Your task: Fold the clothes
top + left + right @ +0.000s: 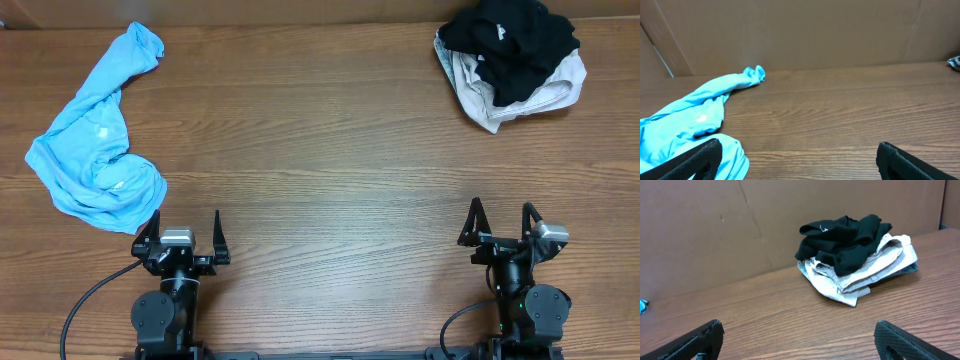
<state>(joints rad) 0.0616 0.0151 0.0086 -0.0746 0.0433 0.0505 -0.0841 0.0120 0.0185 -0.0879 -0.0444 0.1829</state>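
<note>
At the near edge of the table (pixel 320 170) both arms are sitting raised, the left gripper (pixel 183 224) and the right gripper (pixel 501 216) each holding its jaws spread wide with nothing between them. Just beyond and to the left of the left gripper, a light blue garment (pixel 100 150) is lying bunched in a long twisted strip, its near end nearly reaching that gripper's fingers and its far end trailing toward the back left corner. The middle of the table is lying bare between the two arms. Far off in the back right corner, well apart from the right gripper, the black T-shirt (pixel 510 40) is slumping in a crumpled heap on top of a beige garment (pixel 525 98), close to the cardboard wall (pixel 740 220). All this cloth is looking light, soft and limp, so it is likely going to sag, stretch and drag along the wood rather than keep any shape when lifted. Collar, sleeves and hem are not showing clearly in the heap, so a sensible first hold is probably a pinch on a raised outer fold of the black fabric, peeling it off the beige piece before hunting for shoulders or hem corners.
</note>
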